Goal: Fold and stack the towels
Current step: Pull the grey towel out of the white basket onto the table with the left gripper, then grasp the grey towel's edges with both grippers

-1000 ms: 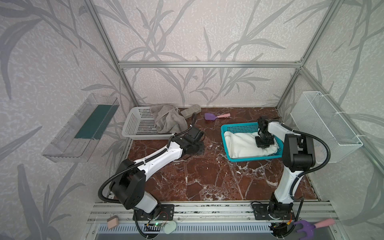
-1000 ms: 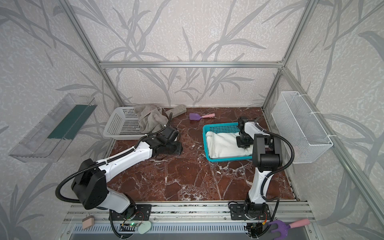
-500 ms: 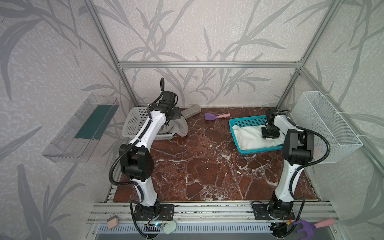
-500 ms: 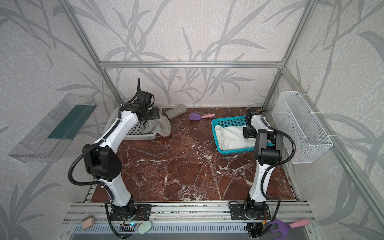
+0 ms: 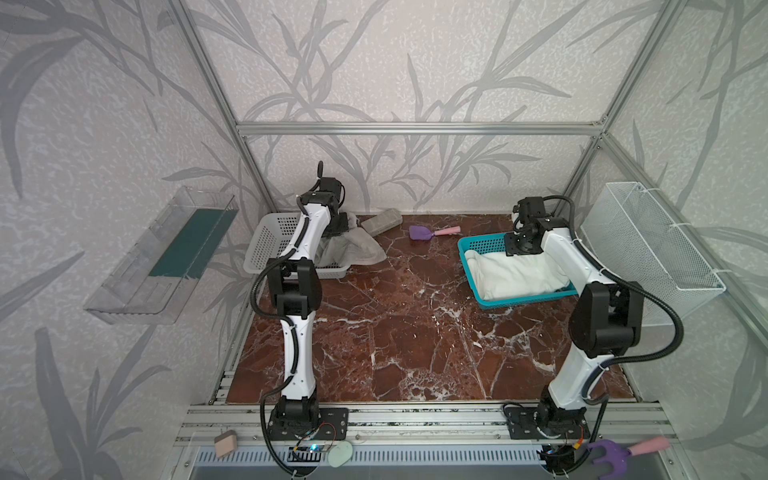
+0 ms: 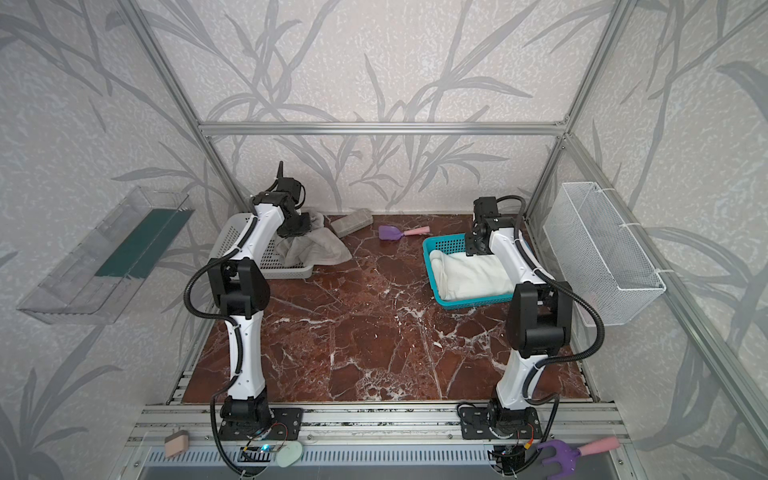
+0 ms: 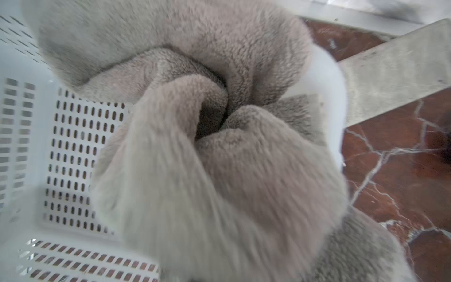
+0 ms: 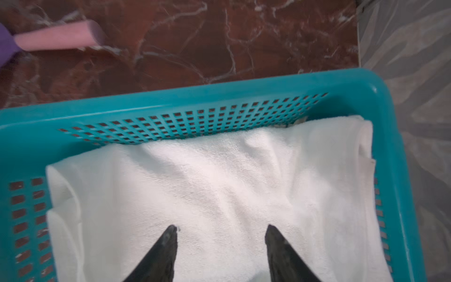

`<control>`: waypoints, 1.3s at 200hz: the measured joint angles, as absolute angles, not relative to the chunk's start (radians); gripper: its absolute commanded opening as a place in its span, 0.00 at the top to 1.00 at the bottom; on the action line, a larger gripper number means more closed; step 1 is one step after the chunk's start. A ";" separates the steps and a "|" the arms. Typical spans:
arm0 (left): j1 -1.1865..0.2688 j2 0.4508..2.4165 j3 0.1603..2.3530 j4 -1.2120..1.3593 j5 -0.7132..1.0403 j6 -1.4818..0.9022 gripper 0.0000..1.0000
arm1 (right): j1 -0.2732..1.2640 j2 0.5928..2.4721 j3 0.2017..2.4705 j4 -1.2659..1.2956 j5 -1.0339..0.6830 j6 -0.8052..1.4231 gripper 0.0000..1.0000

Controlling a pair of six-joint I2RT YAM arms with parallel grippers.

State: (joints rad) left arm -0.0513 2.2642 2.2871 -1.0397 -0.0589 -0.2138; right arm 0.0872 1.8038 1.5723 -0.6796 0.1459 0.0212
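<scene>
A grey-taupe towel (image 5: 349,253) (image 6: 316,249) hangs crumpled over the right rim of a white perforated basket (image 5: 270,245) (image 6: 237,241) at the back left. My left gripper (image 5: 338,226) (image 6: 299,228) is down in its upper folds. In the left wrist view the grey towel (image 7: 219,171) bunches right up to the camera and hides the jaws, which are shut on it. A folded white towel (image 5: 511,274) (image 8: 219,183) lies in a teal basket (image 5: 482,245) (image 8: 170,102) at the right. My right gripper (image 5: 519,249) (image 8: 220,229) hovers open just above it, holding nothing.
A grey rectangular block (image 5: 381,221) (image 7: 390,73) lies beside the white basket near the back wall. A purple scoop with a pink handle (image 5: 432,232) lies between the two baskets. A wire basket (image 5: 652,241) hangs on the right wall, a clear shelf (image 5: 166,253) on the left.
My left arm swung from the table's middle back to the white basket and shut on the grey towel. The teal basket shifted right and back, and my right gripper opened over the white towel.
</scene>
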 measured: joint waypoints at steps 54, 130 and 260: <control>-0.089 1.953 2.548 -1.040 0.016 -0.153 1.00 | 0.185 1.638 1.476 -0.590 0.107 0.031 0.42; -0.427 1.439 2.288 -0.673 0.159 -0.235 1.00 | 0.240 1.211 1.340 -0.565 0.008 0.114 0.42; -0.408 1.223 0.992 -0.612 0.168 -0.454 0.42 | 0.752 1.286 1.030 -0.635 0.000 0.329 0.45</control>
State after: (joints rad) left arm -0.4080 1.2228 0.9916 -0.6117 0.1677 -0.4541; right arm 0.7525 1.2858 1.0302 -0.6353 -0.0002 0.3286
